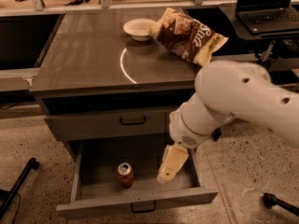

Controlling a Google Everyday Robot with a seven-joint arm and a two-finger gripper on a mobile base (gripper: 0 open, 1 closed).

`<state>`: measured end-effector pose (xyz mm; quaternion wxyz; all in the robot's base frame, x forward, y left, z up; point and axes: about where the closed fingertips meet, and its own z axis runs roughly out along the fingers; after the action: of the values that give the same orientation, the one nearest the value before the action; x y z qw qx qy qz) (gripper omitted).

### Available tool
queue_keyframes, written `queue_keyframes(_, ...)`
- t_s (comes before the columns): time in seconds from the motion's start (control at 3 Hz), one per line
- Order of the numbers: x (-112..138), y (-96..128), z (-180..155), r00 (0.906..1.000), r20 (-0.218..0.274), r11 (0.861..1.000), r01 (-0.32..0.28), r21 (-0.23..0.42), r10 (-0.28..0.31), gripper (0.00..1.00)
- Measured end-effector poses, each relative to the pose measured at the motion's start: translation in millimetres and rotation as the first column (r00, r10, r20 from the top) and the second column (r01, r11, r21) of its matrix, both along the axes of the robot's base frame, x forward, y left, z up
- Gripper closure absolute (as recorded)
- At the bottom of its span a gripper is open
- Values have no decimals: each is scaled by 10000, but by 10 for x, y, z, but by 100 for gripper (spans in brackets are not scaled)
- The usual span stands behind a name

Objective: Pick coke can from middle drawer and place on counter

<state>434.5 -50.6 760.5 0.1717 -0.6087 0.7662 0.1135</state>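
The coke can [125,174] stands upright in the open middle drawer [140,203], left of centre, silver top up. My gripper [169,166] hangs over the drawer's right part, to the right of the can and apart from it, pointing down. It holds nothing that I can see. The counter [88,55] is the glossy grey-brown cabinet top above, with a bright arc of light on it.
A white bowl [139,28] and a brown chip bag [189,35] lie at the counter's back right. A closed drawer front [107,123] sits above the open one. A laptop [268,6] is on a dark desk at right. Chair bases show at floor left and right.
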Motion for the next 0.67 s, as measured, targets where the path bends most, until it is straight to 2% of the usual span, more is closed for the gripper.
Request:
queue_keyframes(0.33, -54, 193, -371, 9999, -158, 9999, -2, 163, 4, 0)
queue_keyframes(0.67, -49, 422, -789, 9994, -307, 9966, 192, 802, -168, 0)
